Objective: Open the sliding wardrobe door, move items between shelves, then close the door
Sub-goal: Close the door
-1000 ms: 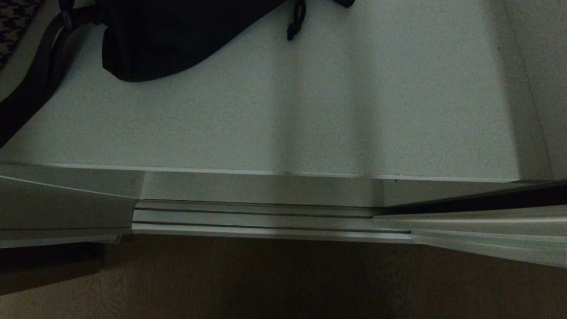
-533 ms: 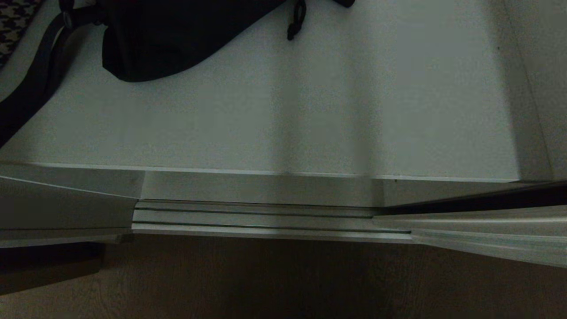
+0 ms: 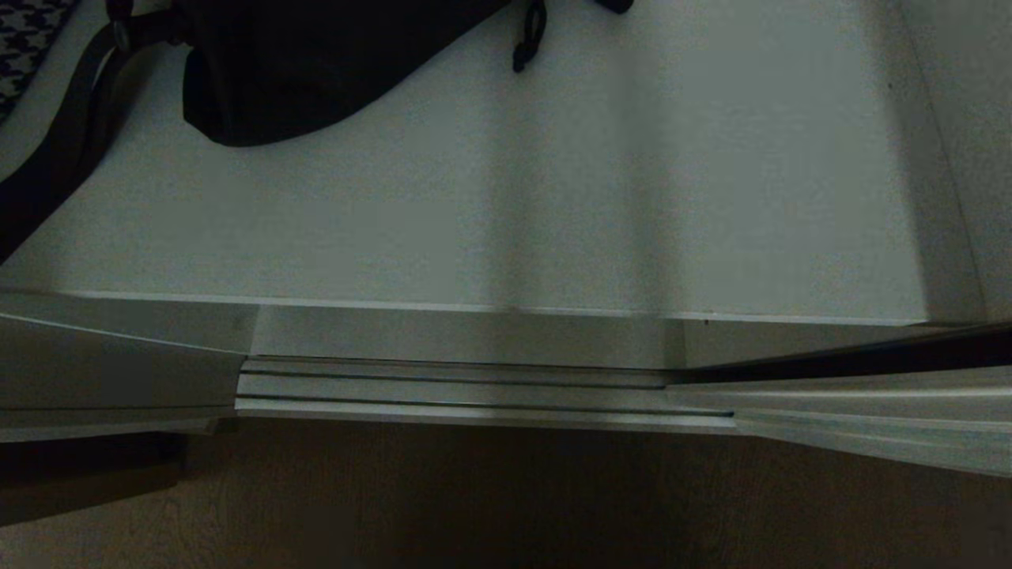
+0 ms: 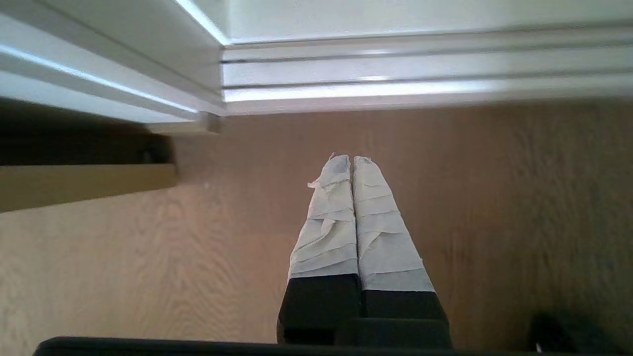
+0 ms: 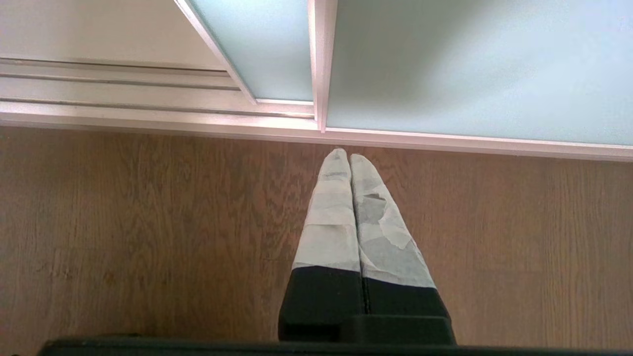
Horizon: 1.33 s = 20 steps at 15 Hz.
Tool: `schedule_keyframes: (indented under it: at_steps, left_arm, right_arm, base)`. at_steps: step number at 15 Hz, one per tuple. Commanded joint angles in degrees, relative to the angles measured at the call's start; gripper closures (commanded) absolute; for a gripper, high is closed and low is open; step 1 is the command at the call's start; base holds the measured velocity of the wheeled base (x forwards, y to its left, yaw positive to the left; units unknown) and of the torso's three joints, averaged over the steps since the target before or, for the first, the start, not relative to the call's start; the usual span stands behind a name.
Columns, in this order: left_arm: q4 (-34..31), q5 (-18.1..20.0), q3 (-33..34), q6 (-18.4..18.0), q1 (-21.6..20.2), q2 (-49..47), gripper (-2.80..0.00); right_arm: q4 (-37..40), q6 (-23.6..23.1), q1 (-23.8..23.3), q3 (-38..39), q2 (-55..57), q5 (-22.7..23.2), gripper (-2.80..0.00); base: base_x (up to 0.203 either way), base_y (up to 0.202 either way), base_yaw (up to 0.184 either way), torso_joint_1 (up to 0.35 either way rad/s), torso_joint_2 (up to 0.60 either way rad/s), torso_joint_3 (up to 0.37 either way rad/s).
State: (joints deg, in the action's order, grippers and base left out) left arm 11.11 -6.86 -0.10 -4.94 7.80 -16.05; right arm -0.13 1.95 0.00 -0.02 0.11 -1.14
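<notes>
A bulky black bag [image 3: 316,63] lies at the back left of a white-grey shelf [image 3: 593,205], and its broad strap [image 3: 55,158] trails off to the left. The sliding wardrobe door [image 5: 269,54], pale blue-green frosted glass, stands slid aside and overlaps a greyer twin panel [image 5: 470,64]. Neither arm shows in the head view. My left gripper [image 4: 350,159] is shut and empty, low over the wood floor just short of the floor track [image 4: 395,69]. My right gripper [image 5: 344,154] is shut and empty, and points at the foot of the glass panels.
The ribbed silver floor track [image 3: 458,387] runs across the open bay below the shelf edge. A wardrobe side panel [image 3: 111,371] stands at the left and door frames [image 3: 870,419] at the right. A houndstooth fabric [image 3: 32,39] shows at the far left. Wood floor [image 3: 506,506] lies in front.
</notes>
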Motion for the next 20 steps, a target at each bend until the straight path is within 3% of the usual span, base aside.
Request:
schedule_keyframes:
  at_steps: [1, 4, 7, 9, 10, 12, 20]
  left_arm:
    - [0.4, 3.2, 0.1, 0.2, -3.5, -1.9, 0.00]
    - [-2.8, 8.3, 0.1, 0.2, -9.0, 3.5, 0.00]
    - [-8.0, 9.9, -0.6, 0.4, -9.1, 13.9, 0.00]
    - [-10.3, 8.3, -0.1, 1.0, -8.7, 16.3, 0.00]
    - [-10.7, 7.3, 0.1, 3.3, -8.6, 16.0, 0.00]
    - [-10.6, 6.9, 0.1, 4.6, -8.6, 16.0, 0.00]
    - [-11.3, 7.1, 0.0, 0.5, -8.6, 16.0, 0.00]
  right_arm:
    - [0.0, 0.1, 0.0, 0.0, 0.0, 0.0, 0.00]
    - [0.0, 0.0, 0.0, -0.1, 0.0, 0.0, 0.00]
    - [0.0, 0.0, 0.0, -0.1, 0.0, 0.0, 0.00]
    - [0.0, 0.0, 0.0, 0.0, 0.0, 0.0, 0.00]
    - [0.0, 0.0, 0.0, -0.1, 0.0, 0.0, 0.00]
    - [0.0, 0.0, 0.0, -0.1, 0.0, 0.0, 0.00]
    - [0.0, 0.0, 0.0, -0.1, -0.1, 0.0, 0.00]
  base:
    - [0.000, 0.000, 0.000, 0.000, 0.00, 0.000]
    - [0.000, 0.000, 0.000, 0.000, 0.00, 0.000]
    - [0.000, 0.000, 0.000, 0.000, 0.00, 0.000]
    - [0.000, 0.000, 0.000, 0.000, 0.00, 0.000]
    - [0.000, 0.000, 0.000, 0.000, 0.00, 0.000]
    - [0.000, 0.000, 0.000, 0.000, 0.00, 0.000]
    - [0.000, 0.000, 0.000, 0.000, 0.00, 0.000]
